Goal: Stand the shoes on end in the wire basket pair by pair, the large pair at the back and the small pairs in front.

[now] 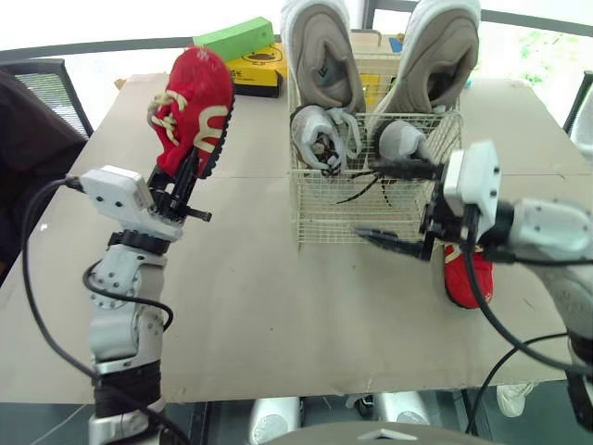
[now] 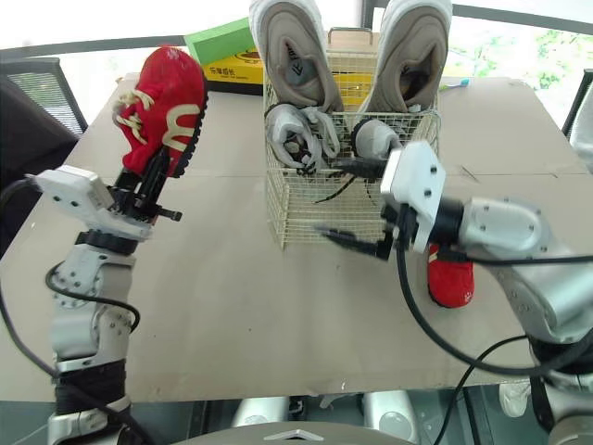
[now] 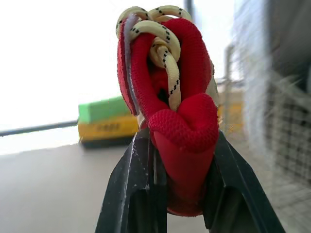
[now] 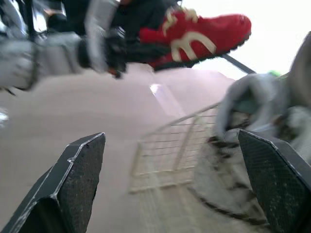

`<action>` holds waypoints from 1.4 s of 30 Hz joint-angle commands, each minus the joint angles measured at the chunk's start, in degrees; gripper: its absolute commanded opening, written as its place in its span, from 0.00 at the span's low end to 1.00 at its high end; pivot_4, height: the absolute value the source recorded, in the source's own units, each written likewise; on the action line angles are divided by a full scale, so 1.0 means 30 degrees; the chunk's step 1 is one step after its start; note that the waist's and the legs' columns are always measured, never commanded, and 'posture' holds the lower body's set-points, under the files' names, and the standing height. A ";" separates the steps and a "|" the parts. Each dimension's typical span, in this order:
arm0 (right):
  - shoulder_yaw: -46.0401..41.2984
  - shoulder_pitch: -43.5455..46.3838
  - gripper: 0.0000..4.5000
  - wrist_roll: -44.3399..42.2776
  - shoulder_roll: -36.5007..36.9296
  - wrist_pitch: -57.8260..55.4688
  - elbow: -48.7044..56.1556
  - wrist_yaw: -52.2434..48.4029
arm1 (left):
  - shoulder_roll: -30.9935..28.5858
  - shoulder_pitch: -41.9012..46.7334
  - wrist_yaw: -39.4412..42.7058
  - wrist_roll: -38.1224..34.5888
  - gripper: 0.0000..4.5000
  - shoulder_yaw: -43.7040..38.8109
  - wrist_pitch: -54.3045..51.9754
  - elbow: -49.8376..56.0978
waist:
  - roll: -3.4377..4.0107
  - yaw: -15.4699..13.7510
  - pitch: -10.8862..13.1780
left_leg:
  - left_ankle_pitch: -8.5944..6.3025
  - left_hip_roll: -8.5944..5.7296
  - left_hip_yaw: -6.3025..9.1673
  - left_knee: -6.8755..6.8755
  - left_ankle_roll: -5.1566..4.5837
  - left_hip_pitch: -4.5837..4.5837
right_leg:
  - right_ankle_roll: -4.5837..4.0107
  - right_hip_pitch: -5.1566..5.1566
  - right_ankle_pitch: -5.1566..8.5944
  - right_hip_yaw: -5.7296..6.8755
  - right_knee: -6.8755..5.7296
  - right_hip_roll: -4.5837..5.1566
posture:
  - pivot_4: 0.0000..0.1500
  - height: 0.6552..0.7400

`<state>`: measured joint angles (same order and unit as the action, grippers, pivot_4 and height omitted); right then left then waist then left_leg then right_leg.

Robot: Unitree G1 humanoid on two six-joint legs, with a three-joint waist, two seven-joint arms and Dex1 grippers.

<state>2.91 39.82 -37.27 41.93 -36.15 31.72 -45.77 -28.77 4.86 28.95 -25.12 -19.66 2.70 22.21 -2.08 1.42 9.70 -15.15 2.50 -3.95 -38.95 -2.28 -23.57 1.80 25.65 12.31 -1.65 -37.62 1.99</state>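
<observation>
The wire basket (image 1: 371, 218) stands at the far middle of the desk (image 1: 278, 315), a box of thin pale mesh. At its back the left large shoe (image 1: 321, 56) and the right large shoe (image 1: 435, 51) stand on end, soft beige fabric, with their tops cut off by the frame. In front of them, inside the mesh, sit the left small shoe (image 1: 324, 134) and the right small shoe (image 1: 400, 139), both grey and partly screened by the wire.

Left of the basket the raised red shoe (image 1: 193, 107), knitted with cream rope laces, points toe up, its heel pinched in the left tool (image 1: 190, 176). The right tool (image 1: 375, 202) gapes wide at the basket's near face. Right of the basket a second red shoe (image 1: 466, 273) lies on the desk, mostly hidden behind the right arm. Far left of the basket are a green box (image 1: 233, 37) and a yellow box (image 1: 255, 67), its print too small to read.
</observation>
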 commanded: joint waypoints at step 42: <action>-0.1208 0.7022 0.08 -0.0909 -0.6876 -1.0600 -0.5972 -0.0862 | -0.2653 -0.2752 -0.1977 -1.9558 0.88 0.2718 -0.9260 0.4333 | 0.0190 -0.0124 0.0105 | 0.0019 0.0022 0.0137 -0.0064 0.0039 -0.0070 | 0.0076 -0.0010 -0.0042 0.0276 -0.0082 -0.0028 | 1.00 1.00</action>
<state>2.39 60.49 -38.14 21.49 -67.12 11.01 -51.01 -37.40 -4.44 24.15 -82.08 -11.89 -24.37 32.52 -1.51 1.05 10.02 -15.08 2.51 -3.56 -39.17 -2.14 -23.77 2.02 25.62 12.18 -0.86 -37.87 1.90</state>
